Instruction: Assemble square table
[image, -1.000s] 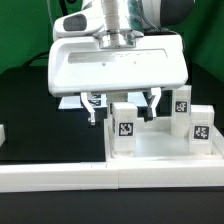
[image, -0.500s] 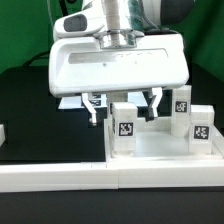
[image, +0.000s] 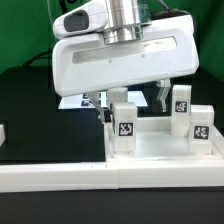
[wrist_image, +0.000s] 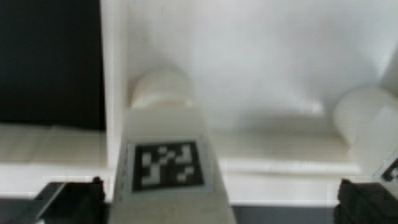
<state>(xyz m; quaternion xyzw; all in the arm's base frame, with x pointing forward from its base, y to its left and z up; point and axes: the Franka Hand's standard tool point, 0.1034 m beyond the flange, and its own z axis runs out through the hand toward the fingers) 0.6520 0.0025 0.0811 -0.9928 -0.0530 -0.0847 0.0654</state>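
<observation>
We note the pincer (image: 133, 101) standing wide, holding nothing, low over the square table top (image: 160, 148) at lower right of the exterior frame. Three tagged legs stand upright there: one leg (image: 124, 124) near centre, a second (image: 181, 104) and third (image: 201, 124) further right. In the wrist view the near leg (wrist_image: 167, 165) sits between the fingertips (wrist_image: 68, 196). The black worktop (image: 35, 110) fills the left.

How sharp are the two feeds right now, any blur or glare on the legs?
Wrist view: soft overall, the near leg fills only part of the frame, its tag blurred but readable as a pattern; the white top is washed out with little contrast. Exterior view: fairly sharp, tags on the legs crisp; the pincer sits in the arm's shadow; no strong glare.
</observation>
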